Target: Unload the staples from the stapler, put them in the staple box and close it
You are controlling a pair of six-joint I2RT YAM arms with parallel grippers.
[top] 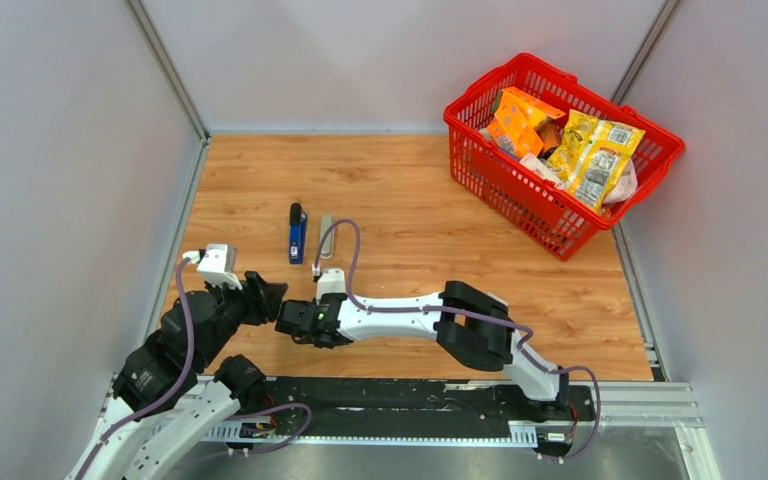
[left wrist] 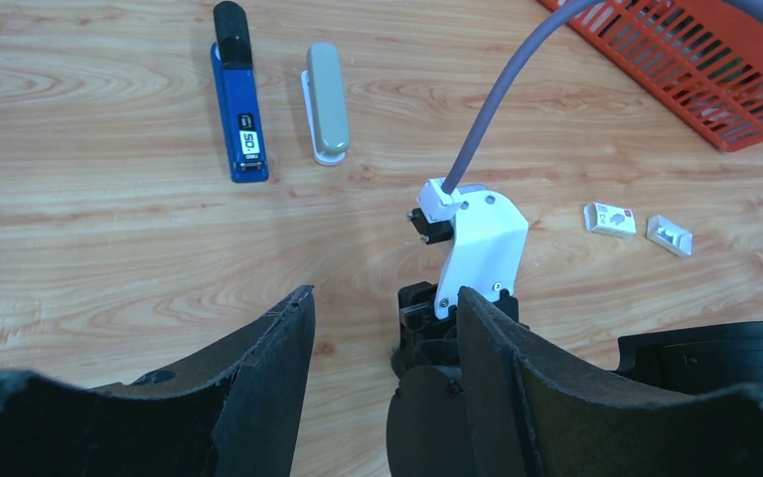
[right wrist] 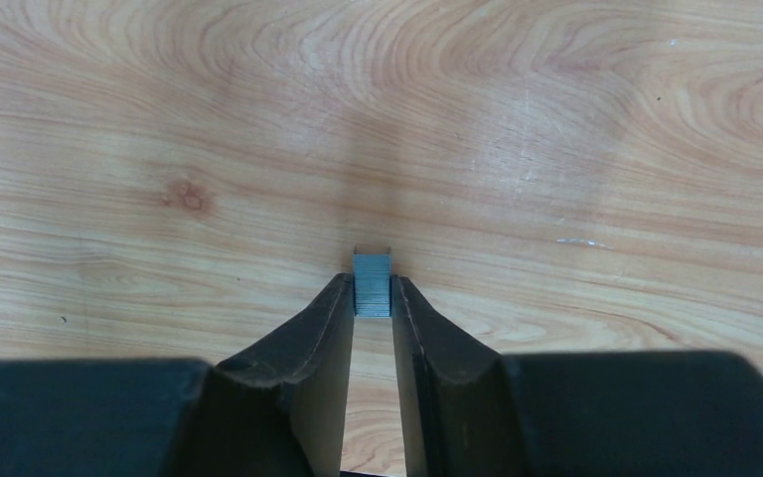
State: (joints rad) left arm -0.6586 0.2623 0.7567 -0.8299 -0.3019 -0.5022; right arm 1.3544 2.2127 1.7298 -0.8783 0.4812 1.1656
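A short grey strip of staples [right wrist: 372, 284] lies on the wooden table, between the fingertips of my right gripper [right wrist: 372, 295], which are closing on it but do not grip it yet. In the top view the right gripper [top: 286, 321] is low over the table near the front left. My left gripper [left wrist: 382, 333] hovers just beside it, open and empty, looking at the right wrist from behind. A blue stapler [left wrist: 241, 109] with a black end lies further back, and a grey-and-white stapler [left wrist: 326, 104] lies parallel to its right. Both also show in the top view, the blue stapler [top: 297, 235] left of the grey one [top: 326, 237].
Two small white printed boxes [left wrist: 609, 219] [left wrist: 670, 236] lie on the table to the right of the right wrist. A red basket [top: 520, 195] full of snack packets stands at the back right. Grey walls close in the table on three sides.
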